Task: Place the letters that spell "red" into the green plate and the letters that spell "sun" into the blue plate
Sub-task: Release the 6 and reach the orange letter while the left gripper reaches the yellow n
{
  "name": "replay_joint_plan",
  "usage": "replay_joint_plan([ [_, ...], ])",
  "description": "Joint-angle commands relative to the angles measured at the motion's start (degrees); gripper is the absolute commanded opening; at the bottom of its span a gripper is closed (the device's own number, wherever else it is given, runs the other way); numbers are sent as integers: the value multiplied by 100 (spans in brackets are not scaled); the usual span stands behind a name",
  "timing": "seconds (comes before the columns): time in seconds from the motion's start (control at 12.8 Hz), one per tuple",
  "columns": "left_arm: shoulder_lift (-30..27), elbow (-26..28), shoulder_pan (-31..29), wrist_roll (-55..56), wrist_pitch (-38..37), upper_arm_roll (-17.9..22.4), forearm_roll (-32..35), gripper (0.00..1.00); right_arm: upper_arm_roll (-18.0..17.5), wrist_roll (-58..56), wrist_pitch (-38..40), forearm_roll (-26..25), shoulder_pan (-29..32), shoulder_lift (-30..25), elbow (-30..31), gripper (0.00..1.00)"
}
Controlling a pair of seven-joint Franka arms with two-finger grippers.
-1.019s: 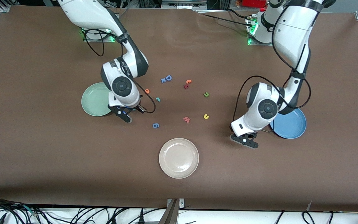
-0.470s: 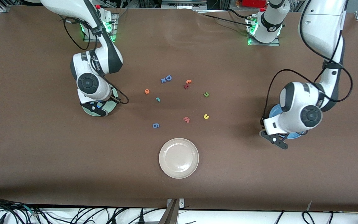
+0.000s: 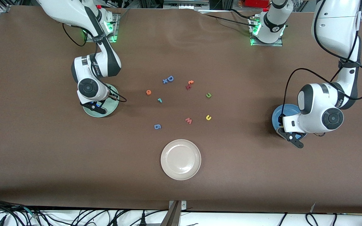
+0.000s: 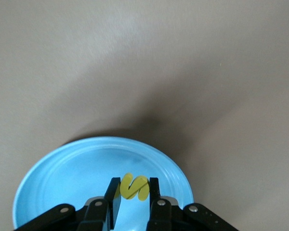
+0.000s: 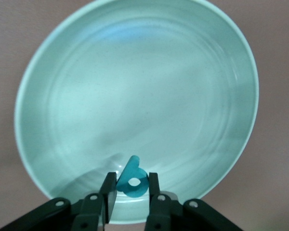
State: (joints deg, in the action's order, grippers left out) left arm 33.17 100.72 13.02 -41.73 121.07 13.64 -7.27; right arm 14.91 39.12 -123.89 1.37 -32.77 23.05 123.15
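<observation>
Jaws, seen only by wrist: left pinches yellow "s" (image 4: 133, 187) over blue plate (image 4: 62, 168); right grips teal "d" (image 5: 133, 177) over green plate (image 5: 135, 86)

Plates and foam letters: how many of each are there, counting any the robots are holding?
Plates: 3 (green plate, blue plate, beige plate)
Loose letters: 10
Letters held in jaws: 2 (yellow s, teal d)
Total: 15

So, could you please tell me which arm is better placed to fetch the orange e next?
The right. Its tool is over the green plate, at the end of the table the orange e lies toward; the left tool is over the blue plate.
</observation>
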Motion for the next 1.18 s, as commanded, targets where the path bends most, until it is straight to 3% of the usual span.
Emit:
replay_joint_plan([
  [0.0, 154, 0, -1, -195, 4, 34, -161, 22, -6, -106, -4, -14, 33, -11, -10, 99],
  [0.24, 269, 0, -45, -195, 136, 34, -161, 37, -49, 8, 205, 4, 16, -177, -115, 99],
  [0.31, 312, -8, -45, -195, 188, 34, -161, 37, -172, 295, 442, 21, -10, -204, -333, 99],
  [0.39, 313, -9, -45, -195, 206, 34, -161, 46, -382, 716, 575, 213, -11, -204, -483, 99],
  [0.47, 304, -9, -45, -195, 207, 34, -152, 65, -558, 946, 568, 467, -11, -213, -554, 98],
  [0.55, 269, -26, -45, -195, 180, 34, -152, 94, -742, 1131, 515, 722, -19, -213, -650, 96],
  [0.63, 225, -70, -28, -160, 111, 25, -161, 98, -875, 1273, 410, 934, -19, -213, -704, 96],
  [0.86, 41, -96, 200, -81, 13, -63, -300, 99, -1314, 2246, -345, 962, -115, -143, -599, 96],
  [1.1, -12, -96, 332, 514, -101, -247, -810, 99, -1333, 2531, -1117, 962, -292, -143, -100, 92],
])
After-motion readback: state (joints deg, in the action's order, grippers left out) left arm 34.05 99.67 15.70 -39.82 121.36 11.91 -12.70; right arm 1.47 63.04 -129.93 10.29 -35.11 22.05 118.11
